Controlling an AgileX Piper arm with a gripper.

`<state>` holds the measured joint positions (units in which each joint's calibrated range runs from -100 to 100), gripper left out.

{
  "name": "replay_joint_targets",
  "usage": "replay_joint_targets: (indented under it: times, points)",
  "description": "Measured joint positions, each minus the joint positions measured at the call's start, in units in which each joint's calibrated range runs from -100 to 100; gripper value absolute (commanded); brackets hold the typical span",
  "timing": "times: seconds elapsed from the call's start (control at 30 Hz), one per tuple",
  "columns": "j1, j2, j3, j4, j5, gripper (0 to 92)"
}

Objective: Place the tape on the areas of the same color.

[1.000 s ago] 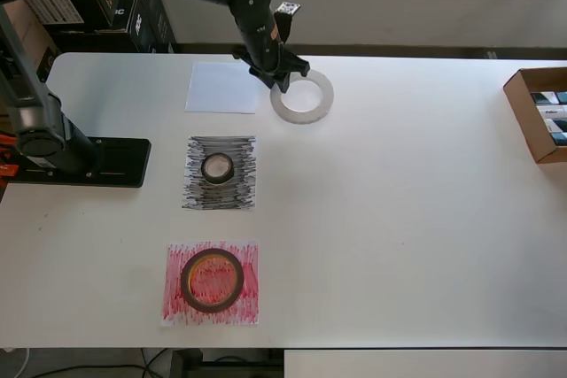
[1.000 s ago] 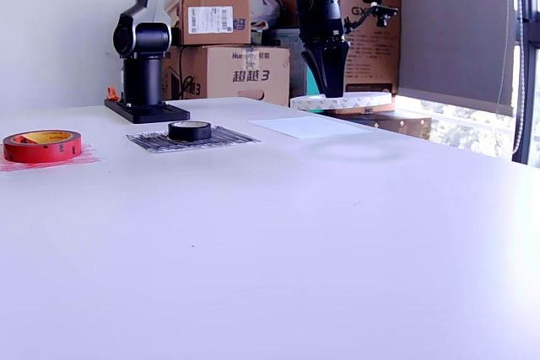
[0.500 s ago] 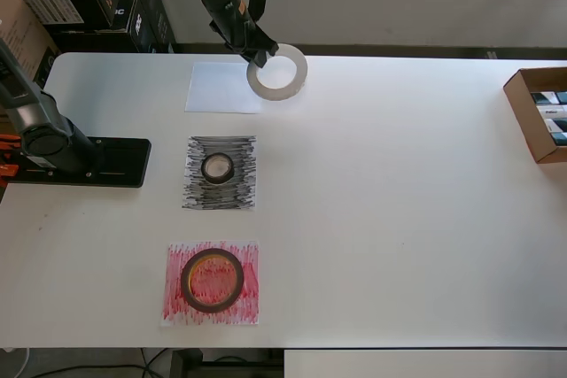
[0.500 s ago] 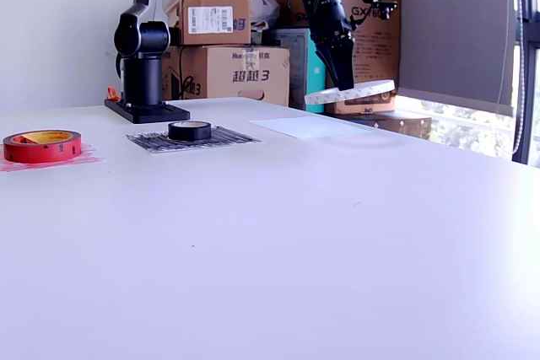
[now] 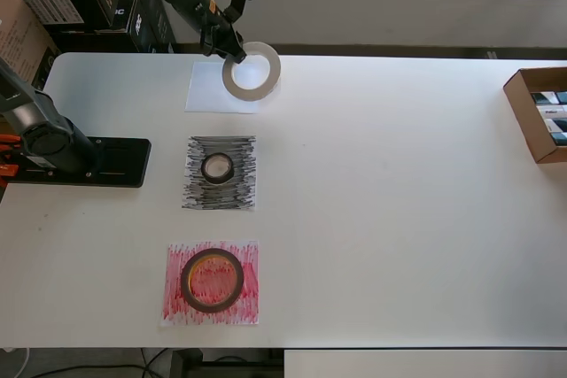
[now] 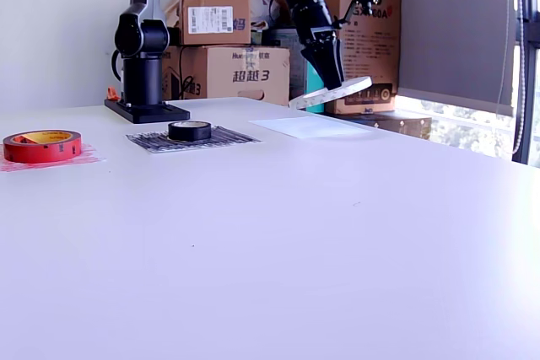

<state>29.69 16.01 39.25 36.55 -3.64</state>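
1. Since the earlier frame, the large white ring (image 5: 251,71) has been carried leftward in the overhead view and is now seen partly over the right part of the plain white sheet (image 5: 213,88).
2. Its rim is pinched by the gripper (image 5: 229,51), and in the exterior view the ring (image 6: 332,93) is held tilted above the table (image 6: 337,233), clear of the sheet (image 6: 310,126).
3. Below, in the overhead view, the small black roll (image 5: 217,167) is seen resting on the black-scribbled sheet (image 5: 221,195).
4. Lower still, the dark-red roll (image 5: 213,280) is seen lying on the red-scribbled sheet (image 5: 250,298).
5. At the far right edge, a cardboard box (image 5: 528,113) is seen.
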Motion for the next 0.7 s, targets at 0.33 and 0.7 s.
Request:
replay_joint_targets:
  times: [0.33,0.7]
  points:
    - [2.64,-1.4,1.08,-1.37,9.2,0.1]
    - [2.64,-0.19,4.92,-3.9,11.91,0.1]
